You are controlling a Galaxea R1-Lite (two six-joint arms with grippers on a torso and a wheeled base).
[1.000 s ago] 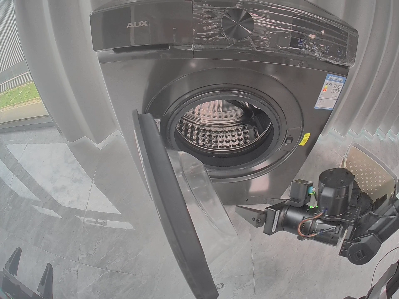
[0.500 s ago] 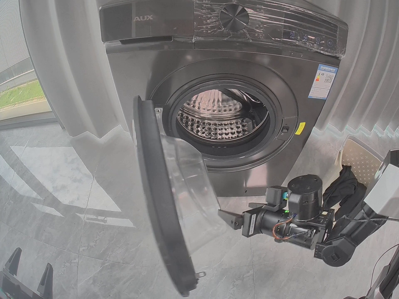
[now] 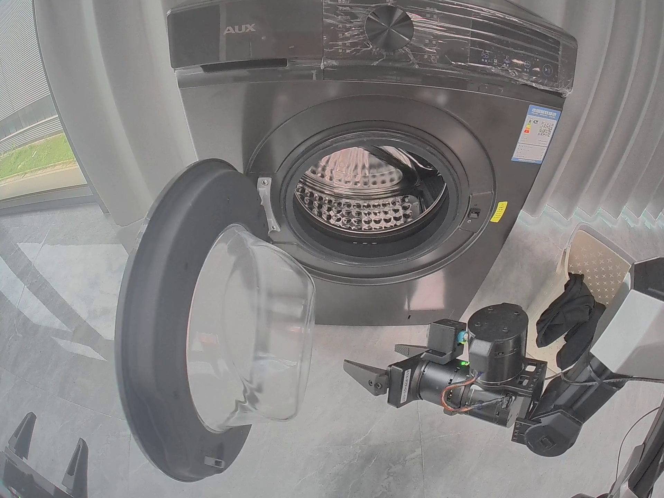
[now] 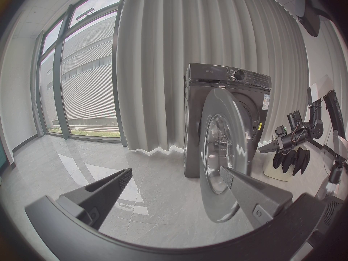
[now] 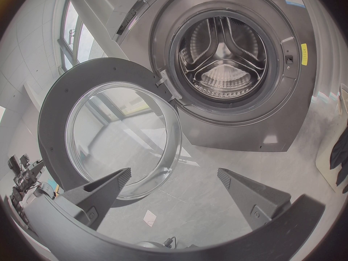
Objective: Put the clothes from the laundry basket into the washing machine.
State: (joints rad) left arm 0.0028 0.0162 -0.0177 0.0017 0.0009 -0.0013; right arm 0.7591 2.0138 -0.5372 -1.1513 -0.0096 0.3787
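The step in hand seems to be the end of the opening. The door (image 3: 173, 326) of the washing machine (image 3: 387, 105) stands wide open to the left on its hinge, and the drum (image 3: 370, 195) behind it looks empty. The clothes (image 3: 570, 312), a dark bundle, hang over the rim of the laundry basket (image 3: 612, 268), which is on the floor near the machine's lower right corner. So I judge that nothing of the loading itself is done yet. The next move calls for the right arm to turn away from the door, go to the right toward the basket, and close on the dark cloth before it carries it to the drum. It should not push the open door on the way.

The left gripper (image 3: 52, 444) is held up at the left, high above the floor and well apart from the machine, with its fingers spread wide and holding nothing. The right gripper (image 3: 371, 358) lies stretched out level above the floor, in front of the machine's base, between the door and the basket. It points toward the door, and its fingers are also wide apart and empty.
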